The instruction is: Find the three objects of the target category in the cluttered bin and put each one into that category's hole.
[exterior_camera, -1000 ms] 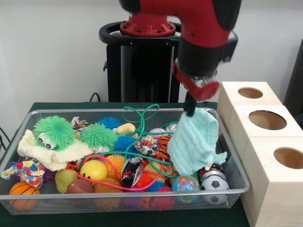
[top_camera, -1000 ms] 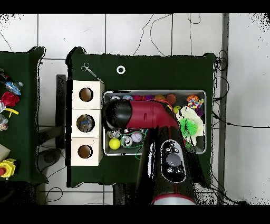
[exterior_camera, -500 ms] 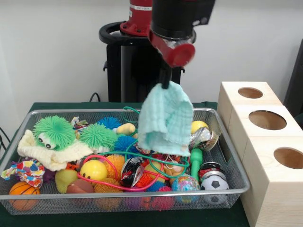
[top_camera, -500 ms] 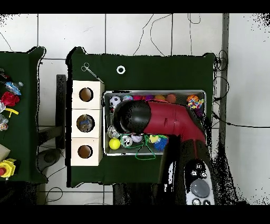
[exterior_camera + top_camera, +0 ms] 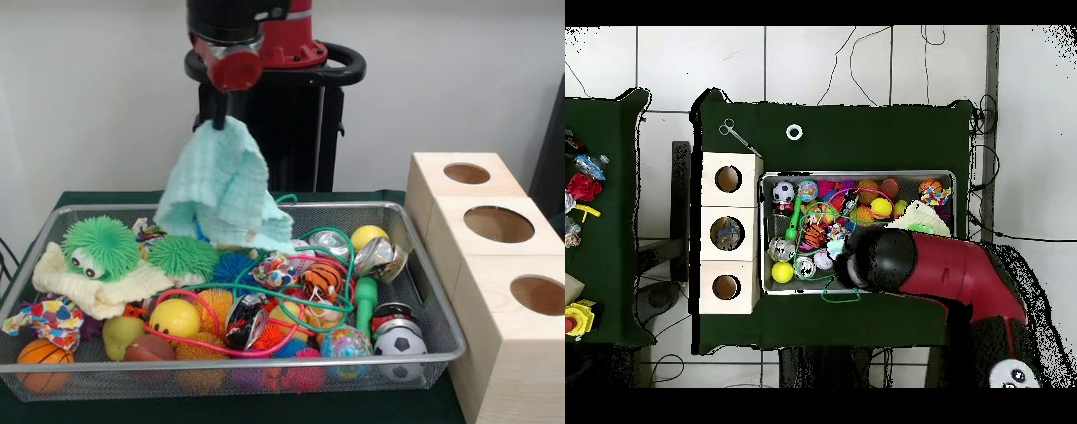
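A pale green cloth [image 5: 225,188] is held pinched at its top corner by the closed jaws of the gripper [image 5: 217,117], so it hangs freely above the wire bin [image 5: 433,305], over the back part near the fuzzy green balls [image 5: 181,254]. The cloth is lifted high, probably so that it is not caught by the green cord [image 5: 265,291] and the other toys below it. The three wooden boxes with round holes [image 5: 499,223] are placed just beside the bin, on the side well apart from the cloth. It is judged that either the cloth is only being moved aside to uncover what is hidden under it, or it is one of the searched things; this cannot be told. In the overhead view the gripper is hidden under the red arm [image 5: 935,272], and the soccer ball [image 5: 783,190] is seen in the corner next to the boxes.
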